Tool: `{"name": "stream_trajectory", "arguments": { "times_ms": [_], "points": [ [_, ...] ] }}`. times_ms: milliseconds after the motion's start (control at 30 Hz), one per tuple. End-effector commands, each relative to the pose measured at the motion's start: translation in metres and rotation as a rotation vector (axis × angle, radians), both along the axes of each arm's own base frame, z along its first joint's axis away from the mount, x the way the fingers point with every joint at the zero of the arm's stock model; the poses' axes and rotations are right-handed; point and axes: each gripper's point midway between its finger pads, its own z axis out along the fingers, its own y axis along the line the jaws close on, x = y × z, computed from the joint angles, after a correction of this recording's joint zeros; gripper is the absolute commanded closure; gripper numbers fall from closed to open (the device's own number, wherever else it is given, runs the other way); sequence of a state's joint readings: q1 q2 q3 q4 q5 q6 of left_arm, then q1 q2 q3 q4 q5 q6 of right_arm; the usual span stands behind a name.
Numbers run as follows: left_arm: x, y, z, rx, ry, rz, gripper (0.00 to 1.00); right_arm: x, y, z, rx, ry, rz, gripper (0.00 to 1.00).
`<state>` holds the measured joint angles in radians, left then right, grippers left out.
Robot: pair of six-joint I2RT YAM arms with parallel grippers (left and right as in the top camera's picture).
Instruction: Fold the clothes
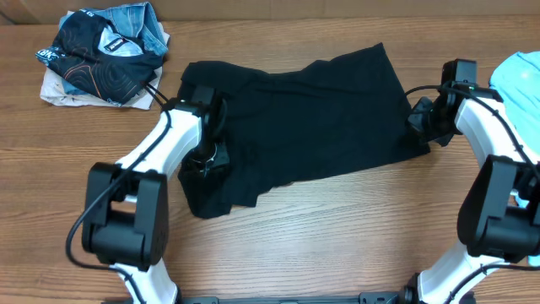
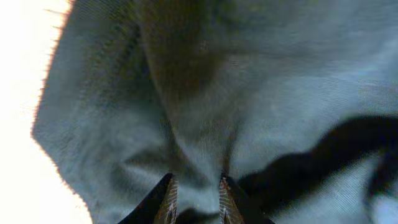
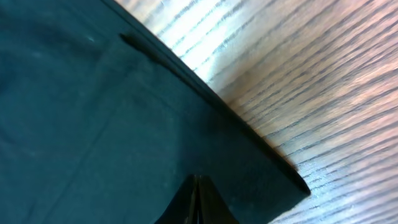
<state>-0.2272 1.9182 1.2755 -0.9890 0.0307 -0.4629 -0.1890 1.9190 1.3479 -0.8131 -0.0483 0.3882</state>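
The left pincer (image 2: 197, 200) is drawn nearly together on a puckered ridge of the black shirt (image 1: 312, 118). The cloth is bunched between its 2 fingertips (image 2: 168, 202) and creases fan away from the pinch. Seen from overhead, this pincer stands over the shirt's left part, above a lobe that hangs toward the near edge of the worktop (image 1: 337, 245).

The right pincer (image 3: 198, 186) is fully closed, its tips meeting in 1 point on the shirt just inside the straight right hem. I cannot tell whether any cloth is caught between them. Bare wood grain shows just past that hem.

The shirt lies spread and rumpled across the middle of the worktop, between the 2 arms. A light blue T-shirt (image 1: 519, 76) lies to the right of it, beyond the right arm. A heap of dark printed and denim garments (image 1: 105, 55) sits off the shirt's far left corner.
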Motion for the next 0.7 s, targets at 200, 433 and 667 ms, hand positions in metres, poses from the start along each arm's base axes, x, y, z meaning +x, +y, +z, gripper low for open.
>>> {"name": "stream_trajectory", "arguments": {
  "times_ms": [200, 433, 667],
  "points": [
    [-0.014, 0.013, -0.043, 0.021, 0.134, 0.012, 0.74, -0.005, 0.002, -0.012, 0.012, 0.038, 0.005, 0.96],
    [-0.012, 0.045, -0.044, 0.03, 0.144, 0.062, 0.71, -0.013, 0.003, -0.025, 0.023, 0.09, 0.004, 0.96],
    [-0.009, 0.078, -0.044, 0.003, 0.144, 0.057, 0.7, -0.022, 0.005, -0.037, 0.035, 0.144, -0.007, 0.96]
  ]
}}
